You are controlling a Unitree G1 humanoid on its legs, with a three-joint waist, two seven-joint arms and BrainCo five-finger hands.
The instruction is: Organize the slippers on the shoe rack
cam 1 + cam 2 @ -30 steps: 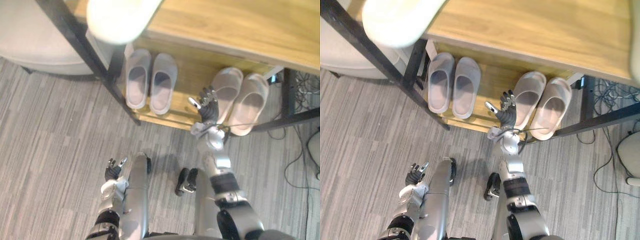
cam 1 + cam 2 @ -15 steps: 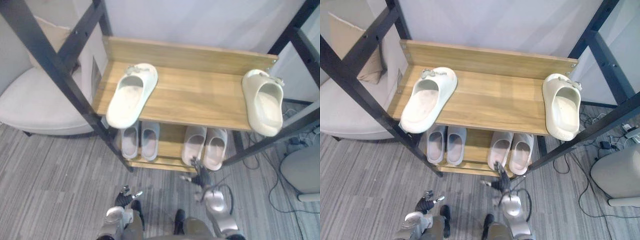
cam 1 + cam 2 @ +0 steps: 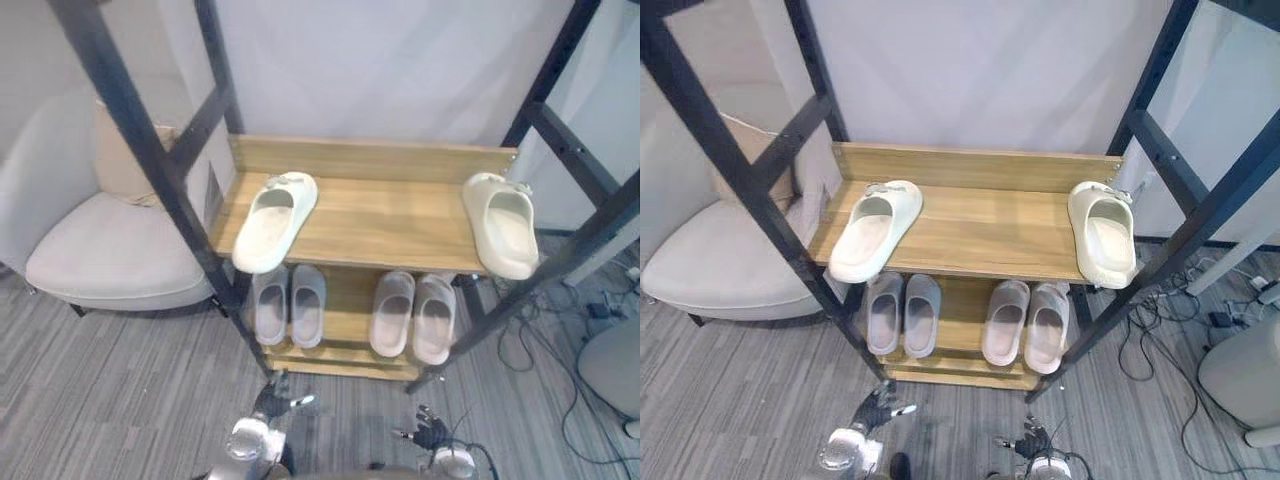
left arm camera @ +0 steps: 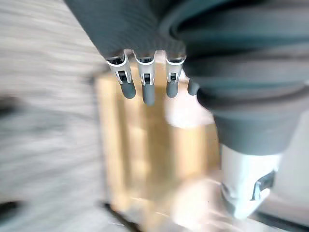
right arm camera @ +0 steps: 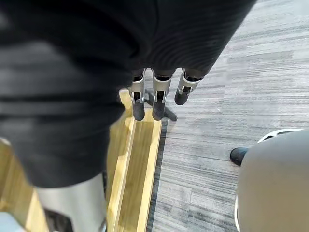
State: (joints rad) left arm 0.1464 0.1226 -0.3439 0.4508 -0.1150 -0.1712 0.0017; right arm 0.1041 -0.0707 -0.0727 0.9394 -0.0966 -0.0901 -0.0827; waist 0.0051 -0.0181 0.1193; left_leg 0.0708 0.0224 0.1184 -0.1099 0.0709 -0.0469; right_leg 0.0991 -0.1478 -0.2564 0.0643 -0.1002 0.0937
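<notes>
The wooden shoe rack (image 3: 375, 215) has two shelves in a black frame. On the upper shelf two cream slippers lie far apart: one (image 3: 272, 222) at the left, overhanging the front edge, and one (image 3: 500, 236) at the right end. On the lower shelf stand a grey pair (image 3: 288, 305) and a pinkish pair (image 3: 412, 314), each side by side. My left hand (image 3: 268, 405) and my right hand (image 3: 428, 432) hover low in front of the rack, both open and empty. Straight fingers (image 4: 142, 87) show in the left wrist view, and relaxed fingers (image 5: 157, 99) in the right wrist view.
A pale armchair (image 3: 110, 260) with a tan cushion (image 3: 125, 160) stands left of the rack. Cables (image 3: 600, 310) trail over the grey floor at the right, by a grey rounded object (image 3: 1240, 370). Black slanted posts (image 3: 150, 150) stand at both ends of the shelves.
The camera has risen and pulled back, bringing the whole rack into sight. My right hand has come away from the pinkish pair and now sits low in front of the rack.
</notes>
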